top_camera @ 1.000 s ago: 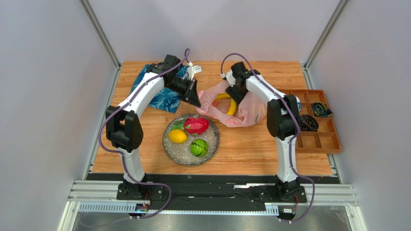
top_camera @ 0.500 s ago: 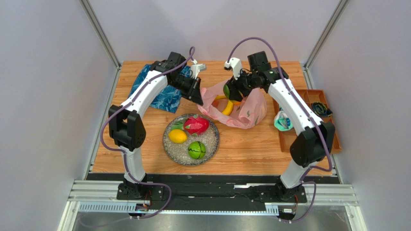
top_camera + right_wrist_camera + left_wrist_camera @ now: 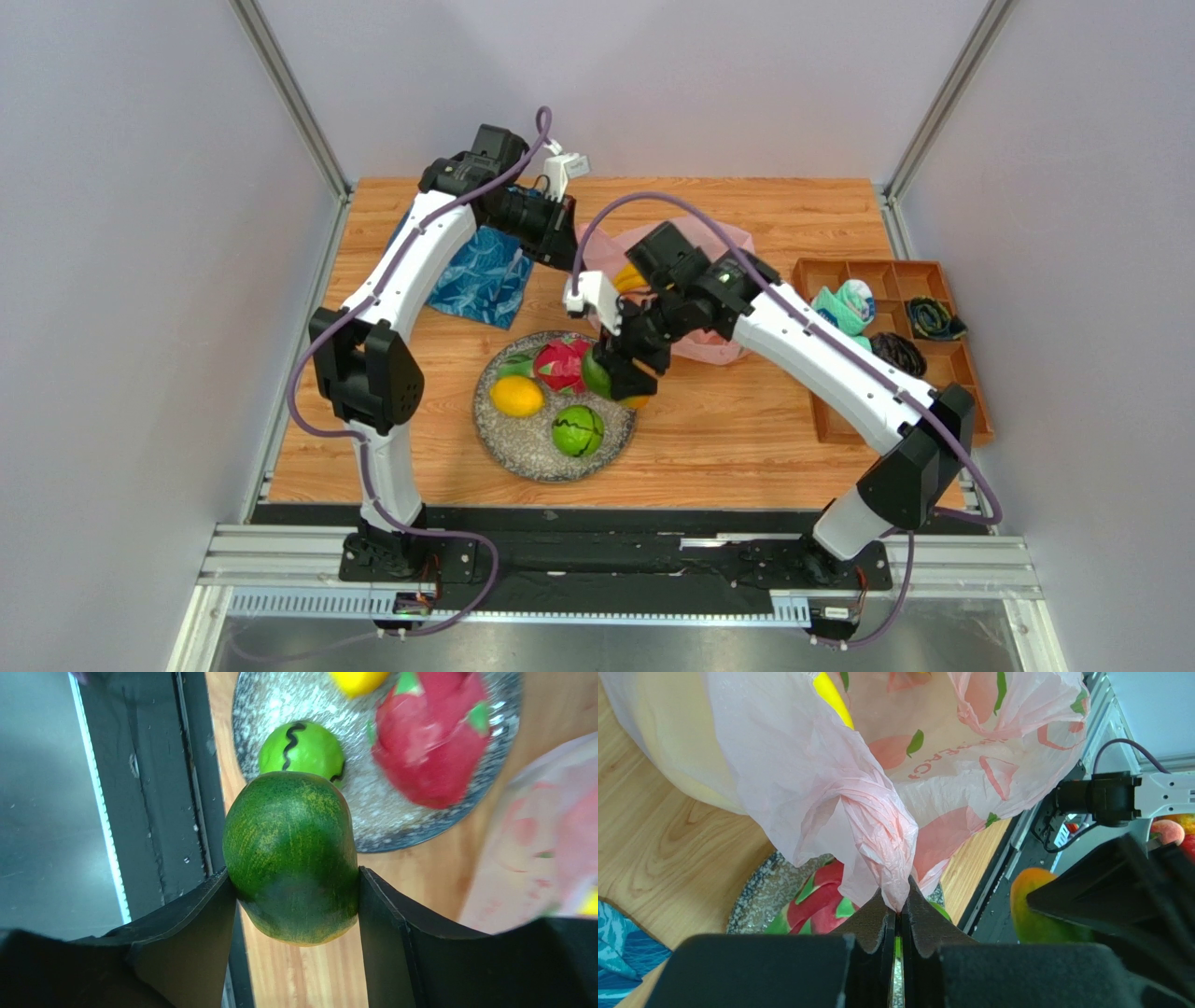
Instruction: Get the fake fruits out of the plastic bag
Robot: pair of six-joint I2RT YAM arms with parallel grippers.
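Moved since the earlier frame: right gripper [image 3: 617,375], from the plastic bag [image 3: 829,798] to the right rim of the plate [image 3: 533,445], clamped on the mango [image 3: 291,875]. Left gripper [image 3: 901,908]: pinched on a bag handle. On plate: dragon fruit [image 3: 568,361], lemon [image 3: 515,396], melon [image 3: 577,430]. Banana [image 3: 833,696] inside bag.

Thin crinkly translucent plastic bag [image 3: 808,777], glossy mango [image 3: 291,857], speckled plate [image 3: 372,812], wood-grain table [image 3: 730,437]

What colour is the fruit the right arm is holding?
The mango is dark green with yellowish streaks. The right wrist view shows it best.
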